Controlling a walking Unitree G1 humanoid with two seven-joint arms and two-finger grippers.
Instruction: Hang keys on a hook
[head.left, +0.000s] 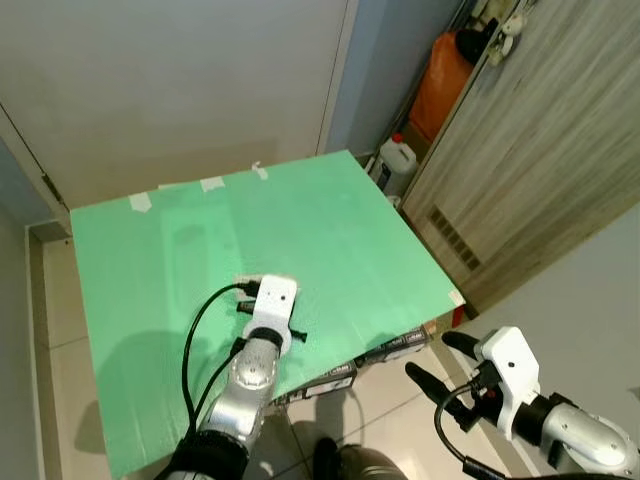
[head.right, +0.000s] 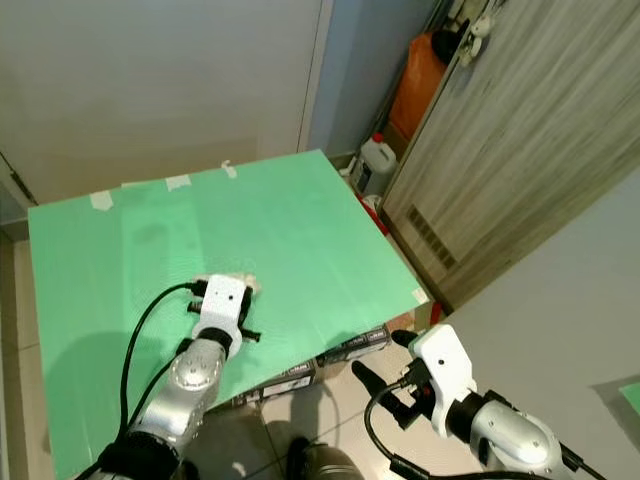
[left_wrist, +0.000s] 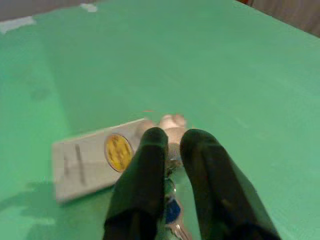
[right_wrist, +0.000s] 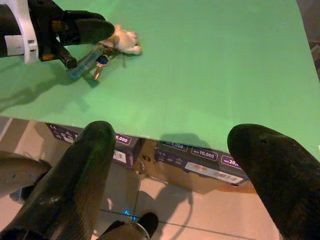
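The bunch of keys (right_wrist: 95, 62) carries a small pale plush charm (right_wrist: 127, 42) and a white tag with a yellow disc (left_wrist: 90, 157). It is at the near middle of the green table (head.left: 330, 220). My left gripper (left_wrist: 172, 140) is shut on the key ring, with the keys hanging just below its fingers and the charm clear of the green top. In the left eye view its white wrist housing (head.left: 270, 300) covers the keys. My right gripper (head.left: 435, 360) is open and holds nothing. It hovers over the floor, off the table's near right corner.
Purple labelled boxes (right_wrist: 195, 167) sit under the table's near edge. A white jug (head.left: 400, 158) and an orange bag (head.left: 442, 80) stand beyond the far right corner, beside a wooden cabinet (head.left: 530, 150). A pale wall is behind the table, and tape strips (head.left: 212, 184) are on its far edge.
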